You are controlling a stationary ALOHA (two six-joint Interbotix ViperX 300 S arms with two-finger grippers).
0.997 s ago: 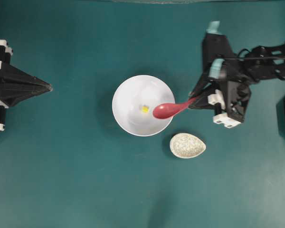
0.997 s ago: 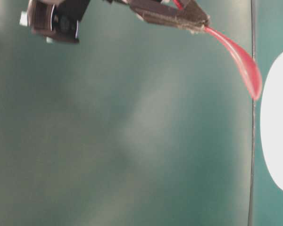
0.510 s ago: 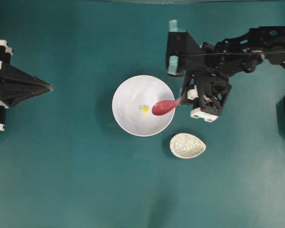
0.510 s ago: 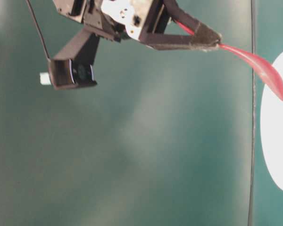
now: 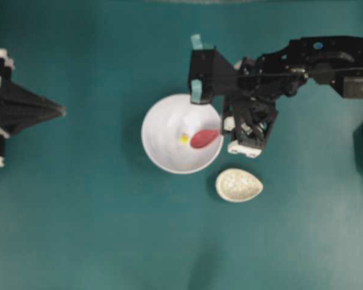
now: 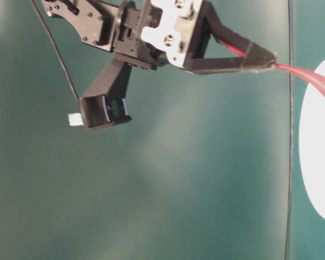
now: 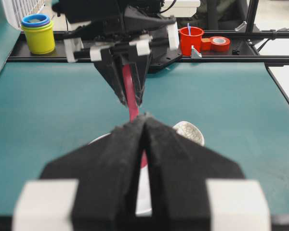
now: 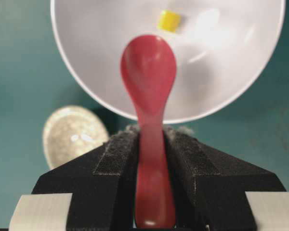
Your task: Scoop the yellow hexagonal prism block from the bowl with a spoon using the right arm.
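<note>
The right gripper (image 8: 151,139), clamped on the handle of the spoon (image 8: 149,72), holds its scoop inside the bowl (image 5: 160,154) near the table's middle; the yellow hexagonal prism block (image 8: 169,20) lies just beyond the tip; next, I judge, the scoop must slide under it.

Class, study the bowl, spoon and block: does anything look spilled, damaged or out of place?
Nothing stands out. The yellow block lies inside the white bowl, the right gripper holds the spoon straight, and the speckled dish sits upright beside the bowl.
</note>
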